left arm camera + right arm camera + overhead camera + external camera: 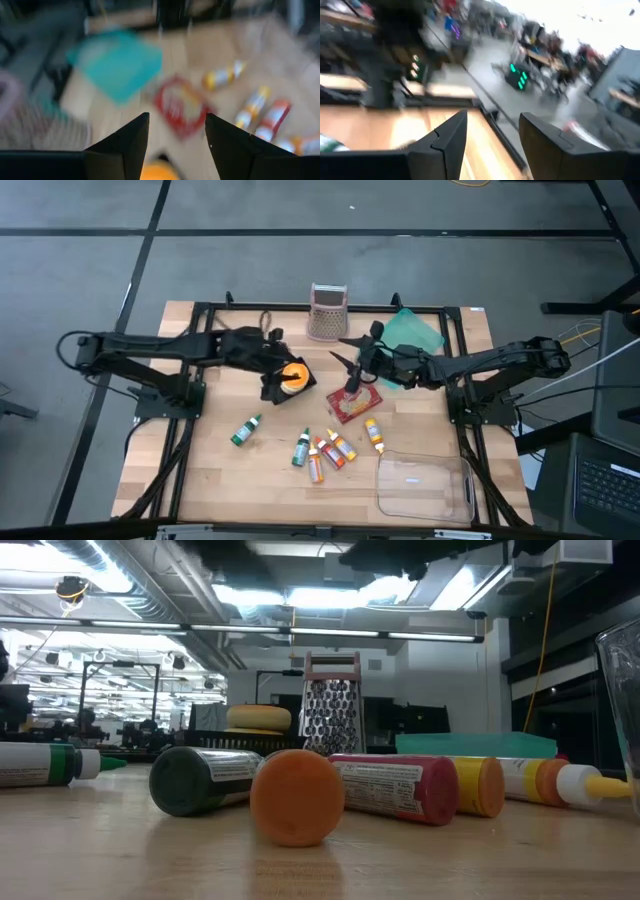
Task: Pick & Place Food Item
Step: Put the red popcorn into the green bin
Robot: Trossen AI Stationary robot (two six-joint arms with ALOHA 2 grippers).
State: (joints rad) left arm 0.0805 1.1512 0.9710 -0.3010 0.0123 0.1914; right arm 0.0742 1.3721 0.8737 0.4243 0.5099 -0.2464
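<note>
A round orange food item (294, 376) shows left of the table's middle; in the low view it is a yellow dome (258, 718) left of the grater. My left gripper (283, 370) hovers over it, open. In the left wrist view (177, 125) the item (157, 172) shows low between the fingers' roots; no touch shows. My right gripper (348, 358) stands open above the middle of the table, just beyond a red packet (355, 402). Nothing is between its fingers (492, 125).
Several small sauce bottles (325, 448) lie toward the near edge, and a green-capped one (245, 430) lies to their left. A clear plastic container (425, 485) sits at the near right. At the far edge are a metal grater (327, 310) and a teal plastic box.
</note>
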